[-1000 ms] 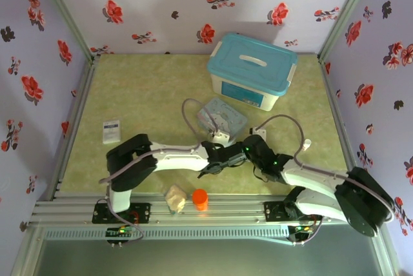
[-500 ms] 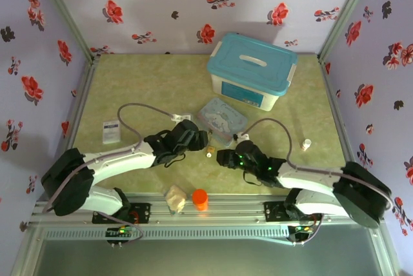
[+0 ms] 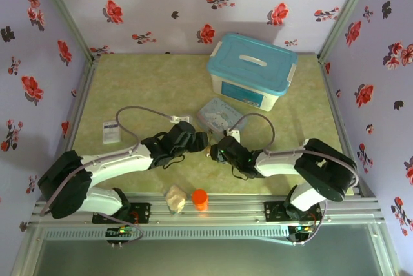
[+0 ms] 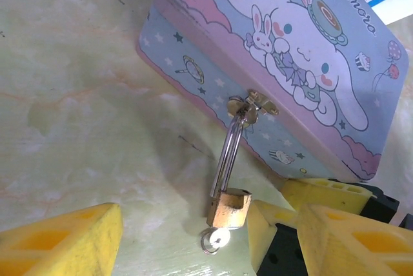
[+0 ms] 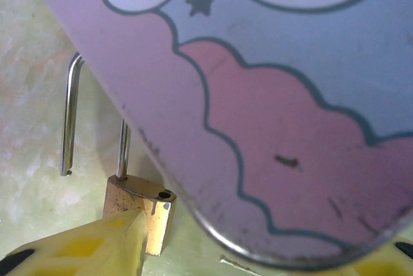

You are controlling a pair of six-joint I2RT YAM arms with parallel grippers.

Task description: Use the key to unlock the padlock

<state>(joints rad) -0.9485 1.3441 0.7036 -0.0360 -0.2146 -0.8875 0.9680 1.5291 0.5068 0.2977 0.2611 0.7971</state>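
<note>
Jaws: left jaws wide open, holding nothing, yellow fingers (image 4: 61, 240) low at either side of the wrist view. Right jaws also apart, gripping nothing; one finger sits just beside the padlock (image 4: 229, 206) body, maybe touching. Padlock = tiny brass body w/ long thin grey shackle (image 4: 227, 153), flat on pale green surface (image 4: 84, 95) btwn left jaws, closer to one finger. Grey key (image 4: 215, 239) w/ small ring sticks out of body's near end. Right wrist view: shackle's free leg is out of body. Beyond, shackle top hooks hasp (image 4: 255, 103) of cartoon tin (image 4: 310, 50).
</note>
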